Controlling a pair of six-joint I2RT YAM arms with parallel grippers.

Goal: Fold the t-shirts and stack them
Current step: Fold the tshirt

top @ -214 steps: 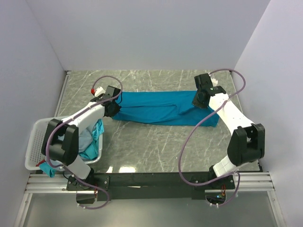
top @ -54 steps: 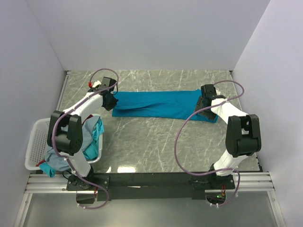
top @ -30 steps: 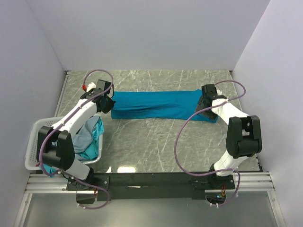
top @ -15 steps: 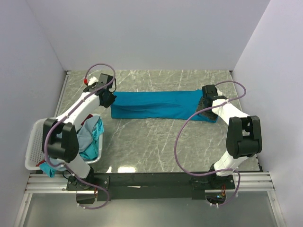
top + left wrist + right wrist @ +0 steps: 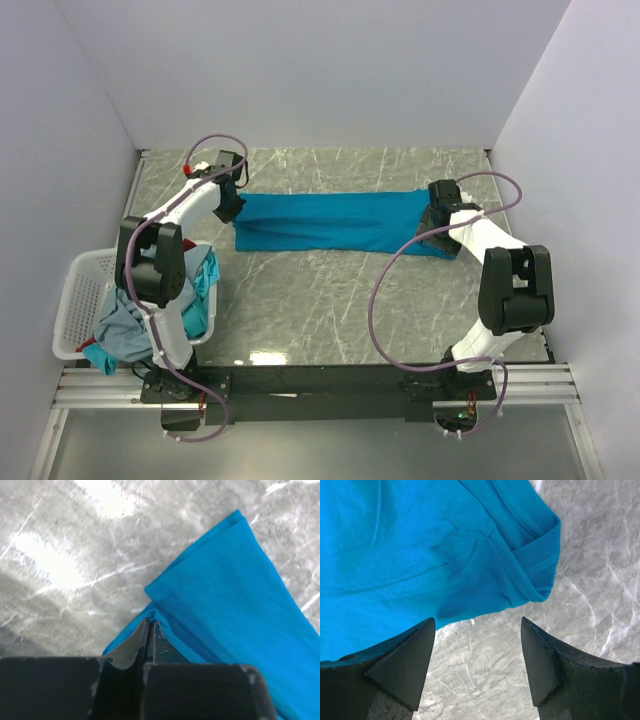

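Grey marble counter (image 5: 330, 300) bears the teal-blue t-shirt (image 5: 330, 222), a long folded band. Left end effector (image 5: 149, 630) pinches its corner; right end effector (image 5: 476, 625) gapes above the sleeve. Limp, light cloth: probably best gripped at hemmed corners.

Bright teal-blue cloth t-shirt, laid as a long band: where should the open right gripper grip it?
Probably the doubled sleeve hem at the teal-blue t-shirt's right end, from above and outside: the right gripper hangs open near it, and the layered edge lies free on the grey marble table.
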